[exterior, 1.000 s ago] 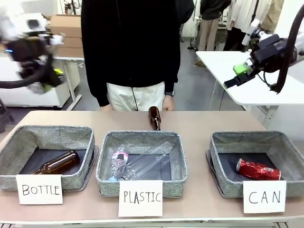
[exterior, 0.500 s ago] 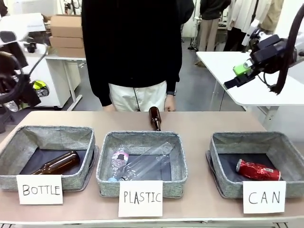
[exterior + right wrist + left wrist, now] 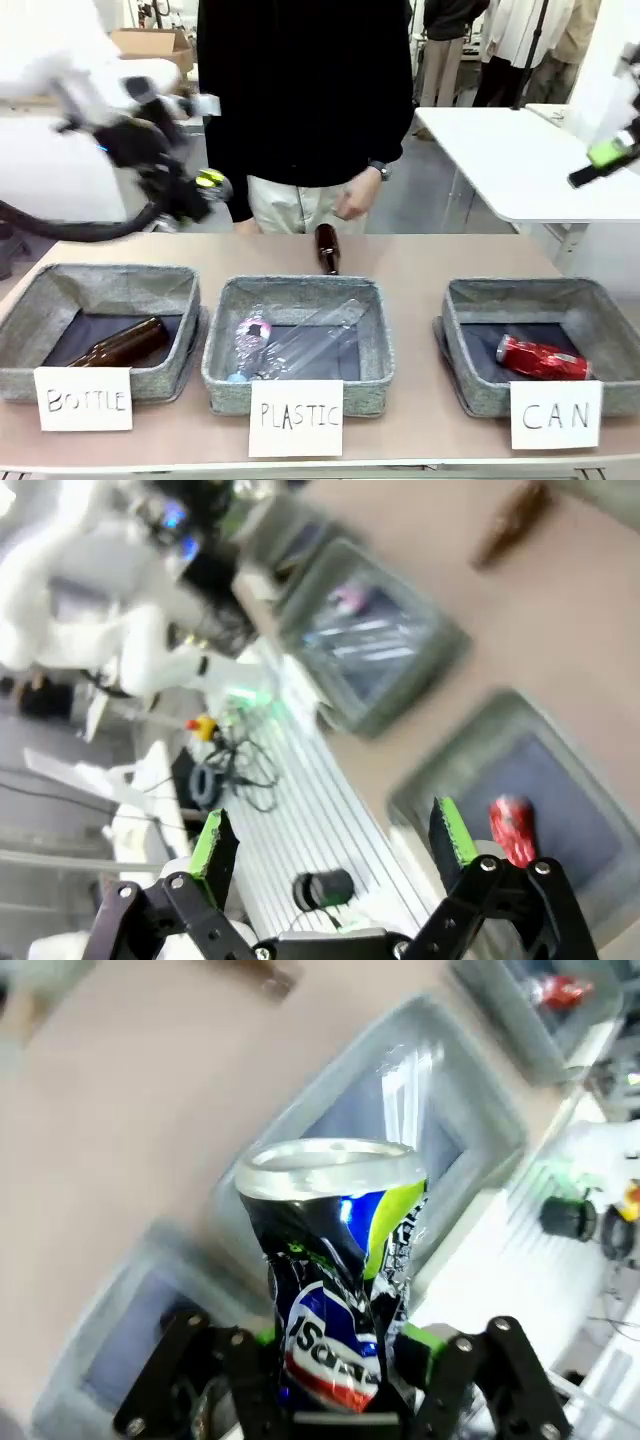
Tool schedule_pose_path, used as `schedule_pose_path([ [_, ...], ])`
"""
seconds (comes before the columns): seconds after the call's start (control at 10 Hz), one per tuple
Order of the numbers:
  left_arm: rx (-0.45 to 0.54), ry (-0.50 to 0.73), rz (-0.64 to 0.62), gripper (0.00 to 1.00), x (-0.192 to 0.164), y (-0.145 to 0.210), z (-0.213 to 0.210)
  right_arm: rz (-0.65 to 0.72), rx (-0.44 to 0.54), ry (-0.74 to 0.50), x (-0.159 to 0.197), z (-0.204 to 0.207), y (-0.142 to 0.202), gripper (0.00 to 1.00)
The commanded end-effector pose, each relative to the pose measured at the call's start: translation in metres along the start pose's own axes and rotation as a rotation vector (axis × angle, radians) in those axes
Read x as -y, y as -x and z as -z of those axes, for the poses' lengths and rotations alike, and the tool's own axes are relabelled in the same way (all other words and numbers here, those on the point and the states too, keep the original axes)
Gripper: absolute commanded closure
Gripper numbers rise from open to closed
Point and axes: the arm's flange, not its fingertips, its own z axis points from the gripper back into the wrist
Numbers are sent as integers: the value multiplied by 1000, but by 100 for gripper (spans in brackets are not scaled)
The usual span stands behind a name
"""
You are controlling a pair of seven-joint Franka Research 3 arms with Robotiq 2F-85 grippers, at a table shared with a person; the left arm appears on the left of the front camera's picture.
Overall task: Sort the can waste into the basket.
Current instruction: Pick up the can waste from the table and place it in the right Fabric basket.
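A dark can [image 3: 338, 1270] with multicoloured print and a silver top stands crumpled between my left gripper's [image 3: 335, 1365] fingers, which are shut on it. In the front view that gripper [image 3: 197, 190] hangs blurred above the table's far left, over the back of the BOTTLE bin. A red can [image 3: 541, 357] lies inside the grey basket [image 3: 478, 392] labelled CAN at the right. My right gripper [image 3: 608, 160] is high at the right edge, open and holding nothing. The right wrist view shows its jaws [image 3: 332, 842] wide apart above the basket [image 3: 455, 770] and the red can [image 3: 512, 826].
The grey bin labelled BOTTLE [image 3: 60, 378] holds a brown bottle [image 3: 122, 343]. The PLASTIC bin [image 3: 222, 378] holds clear plastic bottles [image 3: 300, 343]. Another brown bottle [image 3: 326, 248] lies on the table behind it. A person in black stands at the far side, one hand [image 3: 355, 201] low near that bottle.
My left arm has swung in from the far left toward the middle. My right gripper has drifted right to the picture's edge. The person has shifted slightly right.
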Motion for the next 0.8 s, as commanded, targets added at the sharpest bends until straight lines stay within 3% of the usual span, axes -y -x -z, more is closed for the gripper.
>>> schedule_pose_path([
  [0.0,52,38,227,93,45,-68,35,149,138,105,22,-33,91,0],
  [0.2,38,116,434,93,137,-118,94,281,296,108,45,-45,175,0],
  [0.5,46,121,611,93,240,-169,197,358,427,36,66,-10,255,0],
  [0.6,105,75,639,93,257,-169,234,371,341,80,55,-40,228,0],
  [0.7,133,30,635,93,267,-178,263,371,341,80,55,-40,228,0],
])
